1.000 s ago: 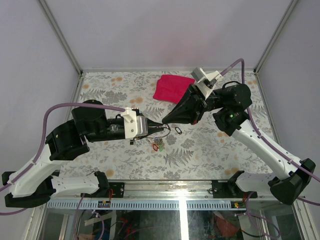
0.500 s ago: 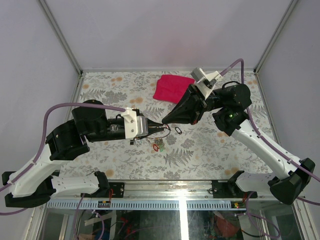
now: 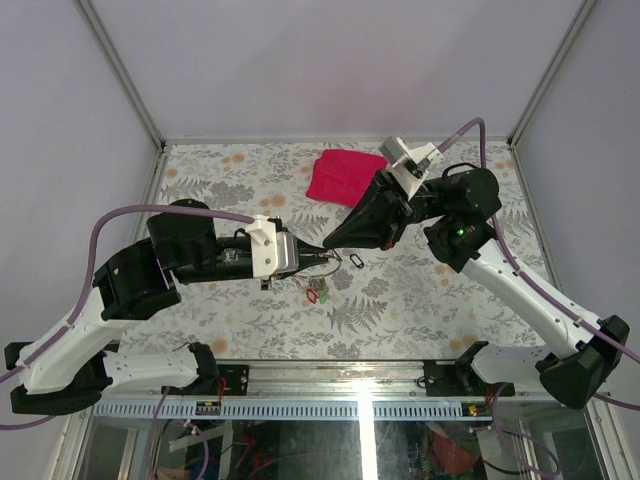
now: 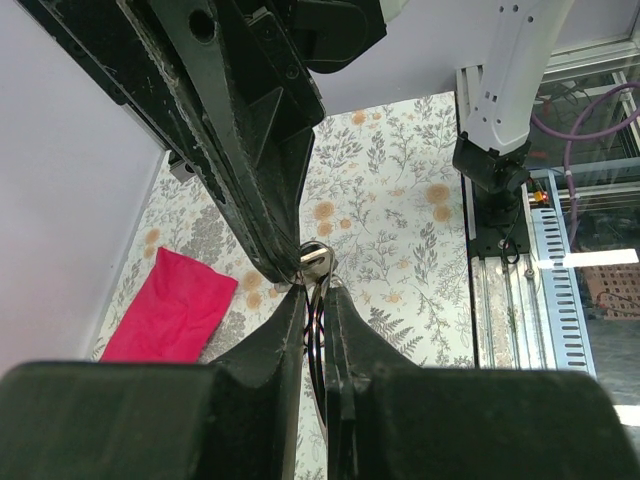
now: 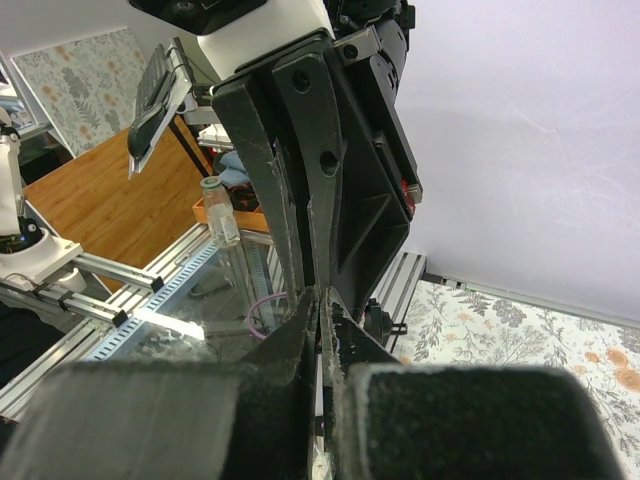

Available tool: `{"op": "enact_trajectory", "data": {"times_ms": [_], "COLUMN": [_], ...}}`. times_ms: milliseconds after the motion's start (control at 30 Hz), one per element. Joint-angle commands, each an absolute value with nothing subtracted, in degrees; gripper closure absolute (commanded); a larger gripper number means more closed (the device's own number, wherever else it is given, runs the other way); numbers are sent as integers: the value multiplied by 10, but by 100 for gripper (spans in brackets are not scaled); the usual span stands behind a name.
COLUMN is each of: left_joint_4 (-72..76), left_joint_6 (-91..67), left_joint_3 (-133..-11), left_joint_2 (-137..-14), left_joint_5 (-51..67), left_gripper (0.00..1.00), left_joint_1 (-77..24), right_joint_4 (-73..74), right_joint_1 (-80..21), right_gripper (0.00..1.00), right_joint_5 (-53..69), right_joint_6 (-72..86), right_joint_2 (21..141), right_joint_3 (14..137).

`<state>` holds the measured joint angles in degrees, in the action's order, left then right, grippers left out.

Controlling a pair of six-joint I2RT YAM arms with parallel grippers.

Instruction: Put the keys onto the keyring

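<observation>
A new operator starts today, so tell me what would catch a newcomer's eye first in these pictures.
The tools meet tip to tip above the middle of the table: the left tool pinches the keyring, and the shut right tool has its tip at a silver key beside it. A red cloth lies at the far side, and a few tagged keys lie under the tips.

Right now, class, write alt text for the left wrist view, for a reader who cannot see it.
The left gripper, shut on the thin keyring, meets the right gripper, which reaches in from the top of the frame, shut on a silver key at the ring. A red cloth lies on the floral table behind.
</observation>
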<state>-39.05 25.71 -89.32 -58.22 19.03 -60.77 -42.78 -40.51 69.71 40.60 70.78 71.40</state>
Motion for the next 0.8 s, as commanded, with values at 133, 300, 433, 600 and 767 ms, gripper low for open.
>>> {"op": "enact_trajectory", "data": {"times_ms": [133, 300, 433, 600, 767], "left_joint_4": [-296, -296, -296, -296, -296], "left_joint_6": [256, 255, 255, 255, 254], "left_joint_3": [-911, -911, -912, -914, -915], "left_joint_2": [-574, -572, -572, -572, -571], "left_joint_5": [169, 168, 169, 169, 170], "left_gripper": [100, 100, 100, 100, 100], "left_joint_1": [-605, -606, -605, -606, -605], "right_joint_4": [-428, -428, -428, -428, -426], "right_joint_1": [-421, -421, -422, -423, -423], "right_gripper": [100, 100, 100, 100, 100], "right_joint_5": [752, 752, 751, 750, 751], "right_joint_6": [413, 412, 411, 409, 405], "right_joint_2": [713, 714, 716, 718, 718], "right_joint_3": [703, 701, 701, 699, 696]}}
